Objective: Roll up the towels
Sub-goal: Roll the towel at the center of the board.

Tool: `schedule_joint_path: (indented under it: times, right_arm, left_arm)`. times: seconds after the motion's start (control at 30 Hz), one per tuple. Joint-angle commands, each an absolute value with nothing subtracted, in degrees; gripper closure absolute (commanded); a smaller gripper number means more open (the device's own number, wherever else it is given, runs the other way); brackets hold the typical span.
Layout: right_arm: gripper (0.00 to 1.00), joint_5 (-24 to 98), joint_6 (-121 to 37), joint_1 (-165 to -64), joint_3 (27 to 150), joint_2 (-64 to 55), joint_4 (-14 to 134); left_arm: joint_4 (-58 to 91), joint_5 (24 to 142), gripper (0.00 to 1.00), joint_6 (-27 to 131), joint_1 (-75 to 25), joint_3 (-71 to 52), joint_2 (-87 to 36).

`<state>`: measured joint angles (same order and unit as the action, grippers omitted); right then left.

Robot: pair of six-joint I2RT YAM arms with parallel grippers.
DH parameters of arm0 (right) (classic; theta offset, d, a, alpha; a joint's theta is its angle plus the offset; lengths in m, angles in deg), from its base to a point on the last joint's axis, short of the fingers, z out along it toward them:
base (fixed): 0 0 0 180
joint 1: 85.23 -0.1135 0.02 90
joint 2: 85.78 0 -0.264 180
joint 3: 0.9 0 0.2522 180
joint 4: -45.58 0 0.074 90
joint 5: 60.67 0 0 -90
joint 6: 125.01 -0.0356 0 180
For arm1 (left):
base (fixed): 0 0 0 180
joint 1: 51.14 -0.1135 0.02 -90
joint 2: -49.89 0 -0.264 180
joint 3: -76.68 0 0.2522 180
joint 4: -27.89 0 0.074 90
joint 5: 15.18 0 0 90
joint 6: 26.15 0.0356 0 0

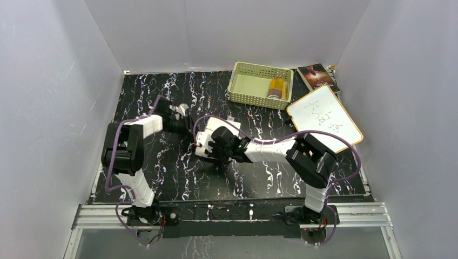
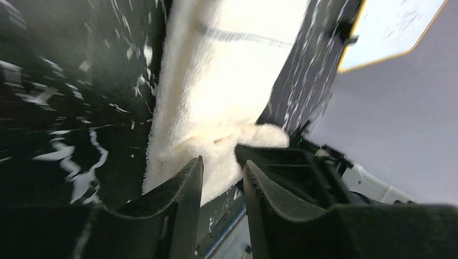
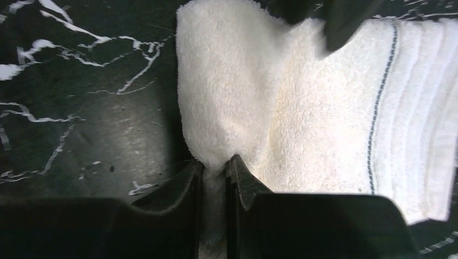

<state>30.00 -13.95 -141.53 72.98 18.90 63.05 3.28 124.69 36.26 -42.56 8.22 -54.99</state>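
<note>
Closest thing in shot is the left end effector (image 2: pixel 220 168). Its two fingers sit a little apart right at one end of the cream towel (image 2: pixel 216 86). The fuzzy edge is at the tips but nothing looks pinched, so I'd call it loose, not gripping. My guess is it's on the move and opening to get a fresh hold.

The cream towel itself lies folded in layers on the dark marbled counter (image 1: pixel 162 162), roughly mid-counter, mostly hidden under the right arm in the top view.

On the towel's other side, the right end effector (image 3: pixel 215 164) has its fingers nearly together, clamped on a raised ridge of towel at the plain end, away from the striped band. That bunched-up lip is probably the start of the roll, held so it can be turned over onto the flat part.

Beyond the cream towel and to its right is a pale green basket (image 1: pixel 254 97) holding the mustard-and-brown towel (image 1: pixel 277 88). That one looks like a rolled bundle already, though it's small in the view. Further right of the cream towel sits a whiteboard (image 1: pixel 324 118) with an orange rim.
</note>
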Motion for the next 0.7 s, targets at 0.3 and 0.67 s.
schedule_joint_path:
  times: [0.3, 0.67]
  right_arm:
    - [1.00, 82.83, -40.82, -128.94, 80.52, 19.49, 73.99]
    - [1.00, 95.03, -61.00, -121.66, 85.23, 32.13, 66.06]
  left_arm:
    - [-7.03, 123.35, 0.66, 39.40, -52.24, 0.60, -37.86]
    - [-7.33, 124.83, 0.72, 41.11, -49.05, 4.29, -36.86]
